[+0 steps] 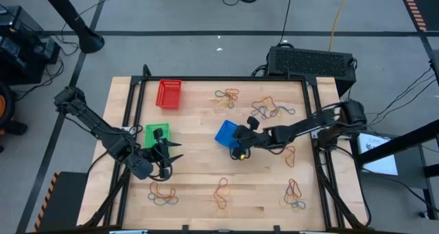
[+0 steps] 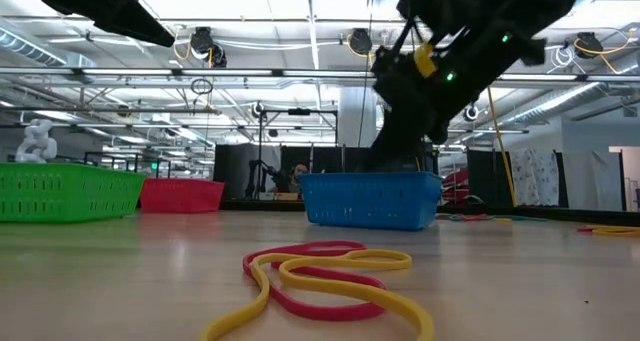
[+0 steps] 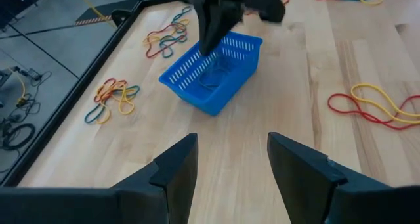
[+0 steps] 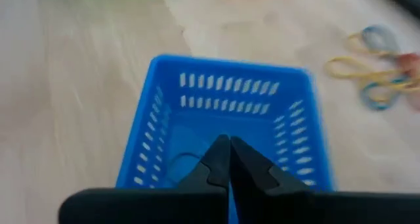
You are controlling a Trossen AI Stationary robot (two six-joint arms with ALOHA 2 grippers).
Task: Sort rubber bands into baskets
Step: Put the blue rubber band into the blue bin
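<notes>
Right gripper (image 4: 228, 159) closed (holding nothing visible) over blue basket (image 4: 226, 96), left gripper (image 3: 228, 159) parted, empty

Overhead, tabletop-level and both close wrist cameras all share the blue basket (image 1: 226, 133).

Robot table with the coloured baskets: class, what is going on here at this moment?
A two-armed robot is sorting rubber bands into baskets. The right tool, shut, hangs over the blue basket near the table's middle, with a dark band lying inside it. The left tool is open and empty, beside the green basket and facing the blue one. The red basket stands apart, farther back. Several clusters of mixed rubber bands lie unsorted on the wooden table.
</notes>
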